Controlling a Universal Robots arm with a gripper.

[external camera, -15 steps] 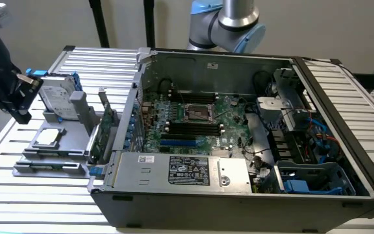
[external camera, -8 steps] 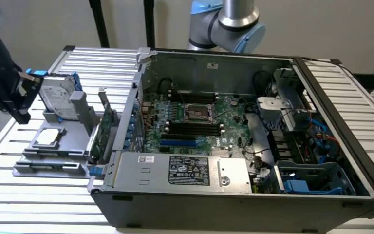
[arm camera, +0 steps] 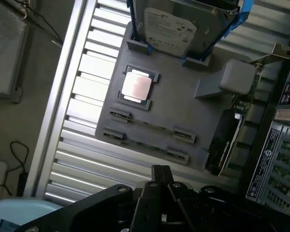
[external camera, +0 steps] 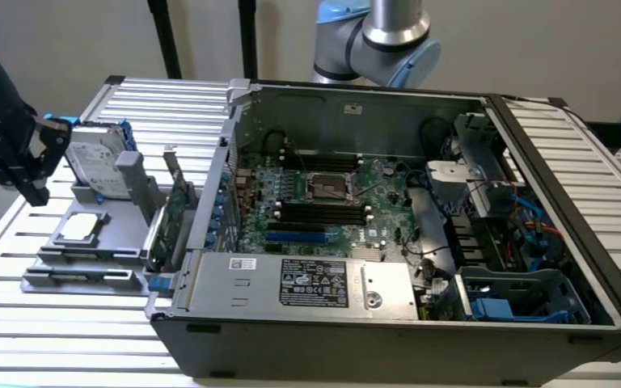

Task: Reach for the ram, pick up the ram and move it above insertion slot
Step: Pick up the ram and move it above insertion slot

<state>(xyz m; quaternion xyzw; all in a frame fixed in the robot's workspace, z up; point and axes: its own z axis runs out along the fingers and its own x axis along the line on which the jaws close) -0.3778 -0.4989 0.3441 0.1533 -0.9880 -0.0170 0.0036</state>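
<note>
Dark pincer (arm camera: 160, 170) hangs above the grey plastic parts tray (arm camera: 193, 111) on the slatted metal tabletop (external camera: 30, 339), outside the open black computer case (external camera: 397, 339). It holds nothing; it is fully closed. Thin green ram stick (arm camera: 152, 124) sits edge-up in the tray's clips, untouched, with a second like stick (arm camera: 144, 145) just beside it.

Risks, as I judge: the sticks lie close, so a sloppy descent may catch both or jam on an end clip. Square silver processor chip (arm camera: 137, 87) and upright silver hard drive (arm camera: 171, 29) are near and could get knocked. The case wall stands between the tray and the black motherboard sockets (external camera: 316, 212); a low carry would strike it.
</note>
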